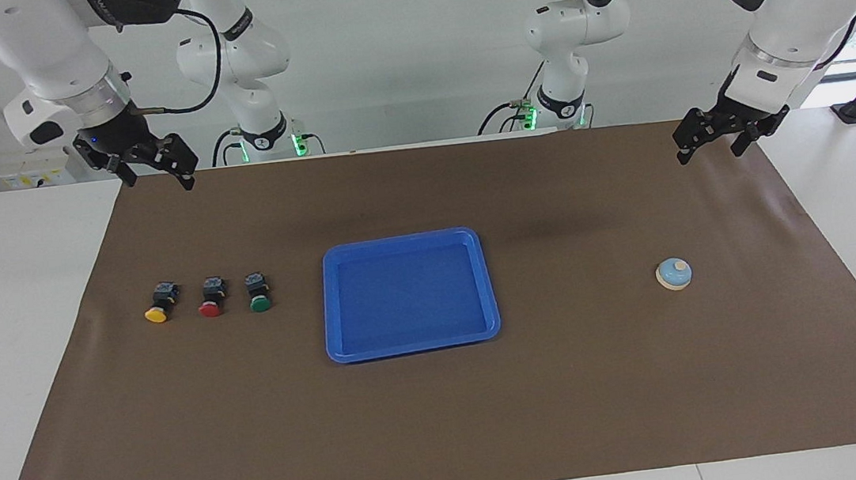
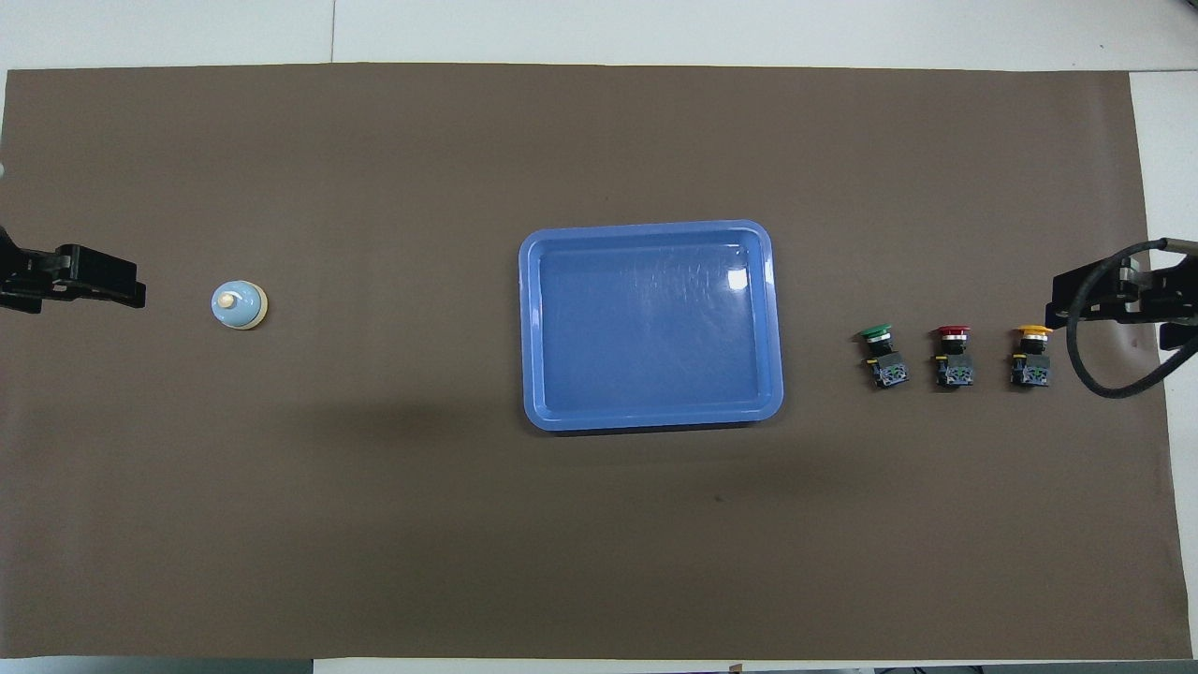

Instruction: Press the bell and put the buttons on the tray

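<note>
Brown mat (image 1: 448, 429) covers most of a white table (image 1: 18, 354), and every task item sits on it. Blue tray (image 1: 414, 345), empty, lies at the mat's middle. Toward the right arm's end, three buttons lie tipped on their sides in a row beside the tray: green button (image 1: 258, 292) closest to it, then red button (image 1: 211, 297), then yellow button (image 1: 160, 303) closest to the mat's end edge. Their caps point away from the robots. Toward the left arm's end, well apart from the tray, stands a bell (image 1: 673, 274), upright, its knob on top.

Right gripper (image 1: 150, 170) hangs in the air near the middle of the mat's end edge, fingers spread wide, holding nothing. Left gripper (image 1: 727, 135) hangs over the matching spot at its own end, fingers also wide and empty.

Judging by looks, the buttons are light, rigid plastic; the blocky black body offers flat sides for a pinch, whereas the rounded cap would likely slip. The bell needs only a downward tap on its knob; being small and light, it could skid if struck off-centre.
</note>
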Robot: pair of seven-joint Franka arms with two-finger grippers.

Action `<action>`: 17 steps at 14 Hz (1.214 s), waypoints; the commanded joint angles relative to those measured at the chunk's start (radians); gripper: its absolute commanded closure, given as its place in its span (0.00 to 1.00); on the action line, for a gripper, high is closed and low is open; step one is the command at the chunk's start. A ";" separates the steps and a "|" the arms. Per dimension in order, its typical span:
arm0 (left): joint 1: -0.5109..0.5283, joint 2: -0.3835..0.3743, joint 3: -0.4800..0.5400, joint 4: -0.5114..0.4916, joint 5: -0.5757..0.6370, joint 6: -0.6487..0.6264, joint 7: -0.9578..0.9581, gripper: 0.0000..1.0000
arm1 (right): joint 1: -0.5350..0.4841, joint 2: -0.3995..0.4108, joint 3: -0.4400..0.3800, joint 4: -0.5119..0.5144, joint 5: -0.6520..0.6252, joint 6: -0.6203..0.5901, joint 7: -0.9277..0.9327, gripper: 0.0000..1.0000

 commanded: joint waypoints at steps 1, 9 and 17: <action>-0.002 -0.007 0.008 0.009 -0.007 -0.013 -0.003 0.00 | -0.014 -0.021 0.010 -0.022 0.004 -0.005 0.008 0.00; -0.004 -0.022 0.005 -0.038 -0.001 0.045 0.000 0.06 | -0.014 -0.021 0.010 -0.022 0.004 -0.005 0.008 0.00; 0.028 0.051 0.008 -0.190 -0.001 0.298 0.005 1.00 | -0.014 -0.021 0.010 -0.022 0.004 -0.004 0.008 0.00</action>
